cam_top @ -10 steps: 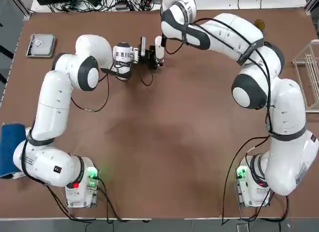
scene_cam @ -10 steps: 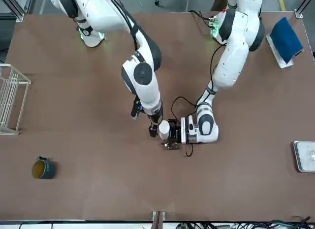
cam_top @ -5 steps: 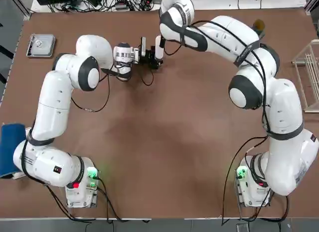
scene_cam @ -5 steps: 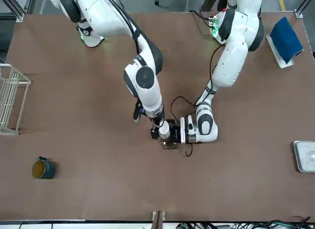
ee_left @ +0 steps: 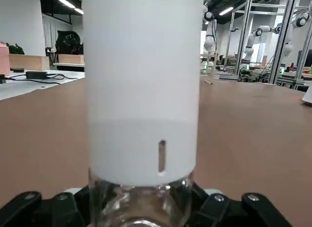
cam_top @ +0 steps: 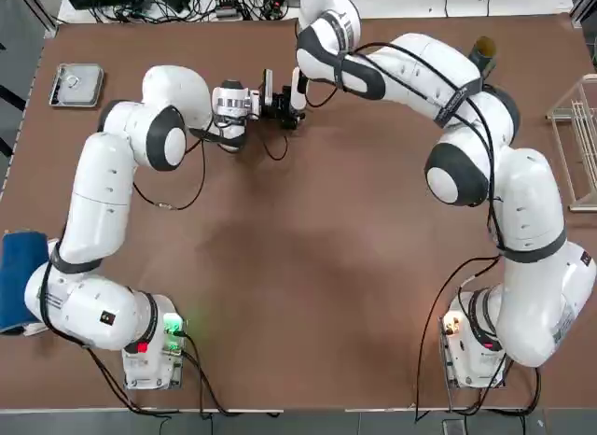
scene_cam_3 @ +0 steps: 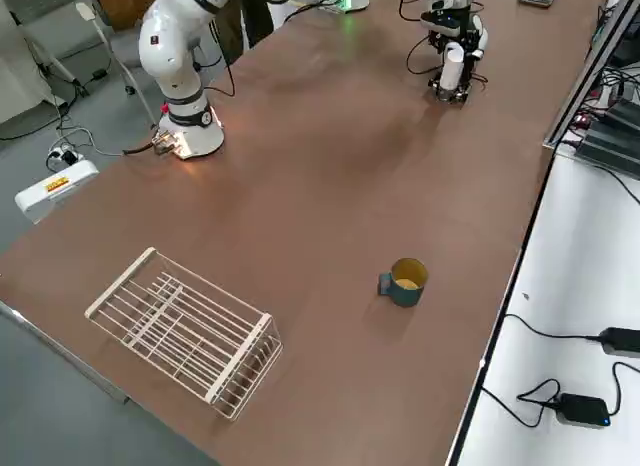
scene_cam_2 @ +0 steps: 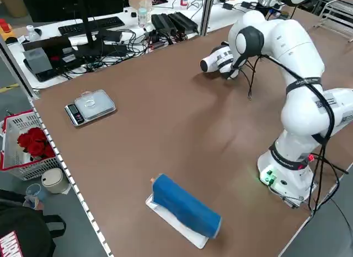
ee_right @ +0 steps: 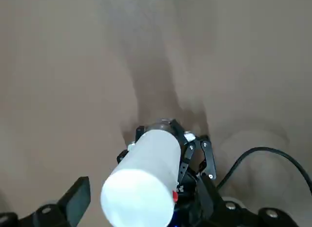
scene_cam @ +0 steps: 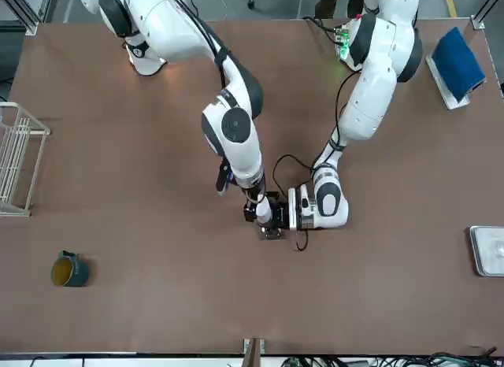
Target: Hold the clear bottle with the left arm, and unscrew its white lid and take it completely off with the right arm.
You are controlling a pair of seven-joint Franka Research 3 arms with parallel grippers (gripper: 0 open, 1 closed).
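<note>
A: What has been changed since a second ago?

B: The left gripper (scene_cam: pixel 272 217) has been kept closed; its fingers (ee_left: pixel 222 207) are still clamped on the glass base of the clear bottle (ee_left: pixel 139 205). The right arm (cam_top: pixel 410 66) has been brought a little lower and closer over the bottle. The left arm (cam_top: pixel 112 192) has been kept where it was.

A: Where is the bottle found?

B: In the top view it is placed toward twelve o'clock on the table (cam_top: pixel 308 267), slightly to the eleven o'clock side, near the far edge. It is held upright on the tabletop, with the white lid (ee_right: pixel 146 180) seated on it and covering most of its height.

A: How is the right gripper (ee_right: pixel 141 202) set?

B: It is positioned directly above the lid, pointing down. Its fingers (ee_right: pixel 78 198) are spread wide on either side of the lid, and no contact with the lid can be made out.

A: What else is seen on the table?

B: A dark teal mug (scene_cam: pixel 69 270) is seen at about eight o'clock in the front view, well apart from the bottle. A wire rack (scene_cam: pixel 17 158) is seen at nine o'clock there, a blue roll (scene_cam: pixel 459 61) at two o'clock, and a small scale (cam_top: pixel 76 84) at ten o'clock in the top view.
</note>
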